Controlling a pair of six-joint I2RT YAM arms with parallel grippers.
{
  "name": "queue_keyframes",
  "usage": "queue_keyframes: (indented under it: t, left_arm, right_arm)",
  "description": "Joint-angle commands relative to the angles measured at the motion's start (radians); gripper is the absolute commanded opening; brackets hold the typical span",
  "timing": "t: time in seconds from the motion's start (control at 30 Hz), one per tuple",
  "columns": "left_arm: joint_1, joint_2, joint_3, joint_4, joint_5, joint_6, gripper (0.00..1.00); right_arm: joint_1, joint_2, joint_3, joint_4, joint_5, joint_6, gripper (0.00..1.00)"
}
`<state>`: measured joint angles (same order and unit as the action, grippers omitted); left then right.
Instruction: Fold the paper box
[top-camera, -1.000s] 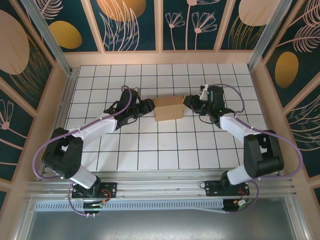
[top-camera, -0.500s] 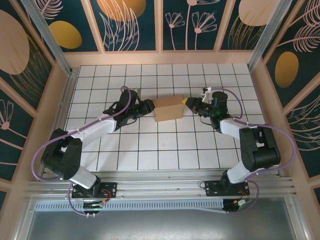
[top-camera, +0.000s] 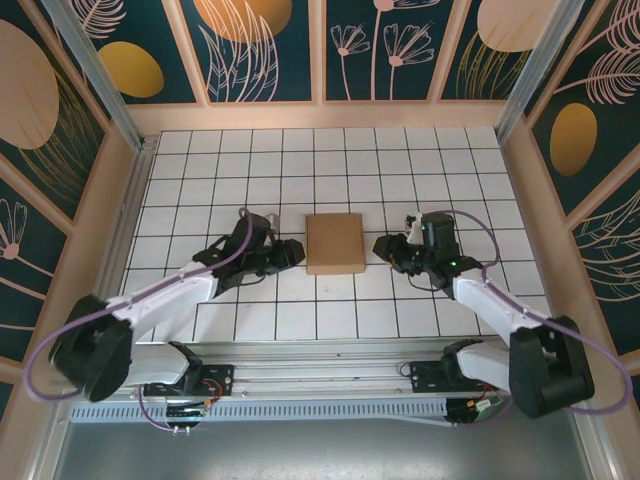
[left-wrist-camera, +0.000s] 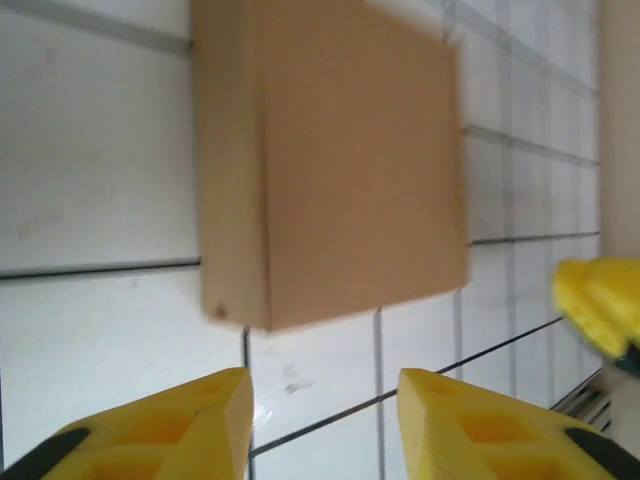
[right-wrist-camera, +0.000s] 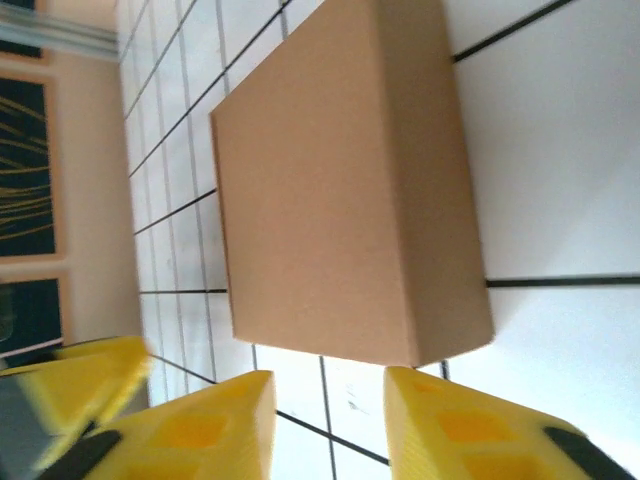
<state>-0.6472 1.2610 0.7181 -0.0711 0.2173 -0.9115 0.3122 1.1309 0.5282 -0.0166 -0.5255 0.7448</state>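
Now | paper box (top-camera: 335, 243) closed, edges untouched | left fingers (left-wrist-camera: 165, 425), right fingers (right-wrist-camera: 465, 420) released, flanking it apart

paper box (left-wrist-camera: 340, 150) — top cut off | edge blur — likely right gripper (left-wrist-camera: 598, 305)

No legible text, label or number anywhere, the paper box (top-camera: 335, 243) plain and unprinted.

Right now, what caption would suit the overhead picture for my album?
The paper box lies closed on the gridded table between the open left gripper and right gripper, neither holding it.
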Motion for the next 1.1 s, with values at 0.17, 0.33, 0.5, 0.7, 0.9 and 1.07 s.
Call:
queue_keyframes:
  t: [0.17,0.33,0.5,0.7,0.9,1.07]
  left_arm:
    - [0.003,0.023,0.057,-0.016,-0.200,-0.039,0.56]
    - [0.002,0.250,0.132,0.074,-0.071,-0.050,0.56]
    - [0.003,0.386,0.187,0.156,-0.079,-0.019,0.55]
    - [0.035,0.536,0.287,0.122,-0.141,-0.003,0.41]
    - [0.190,0.653,0.386,0.114,-0.189,0.018,0.34]
    - [0.304,0.727,0.514,0.104,-0.207,0.107,0.35]
  right_arm:
    - [-0.012,0.015,0.058,-0.053,0.108,-0.024,0.48]
    - [0.012,0.189,0.081,0.059,0.073,-0.018,0.47]
    - [0.070,0.332,0.100,0.196,0.054,0.016,0.41]
    - [0.080,0.480,0.134,0.339,0.087,0.105,0.36]
    - [0.128,0.692,0.332,0.403,0.145,0.197,0.32]
    - [0.162,0.954,0.655,0.434,0.163,0.222,0.32]
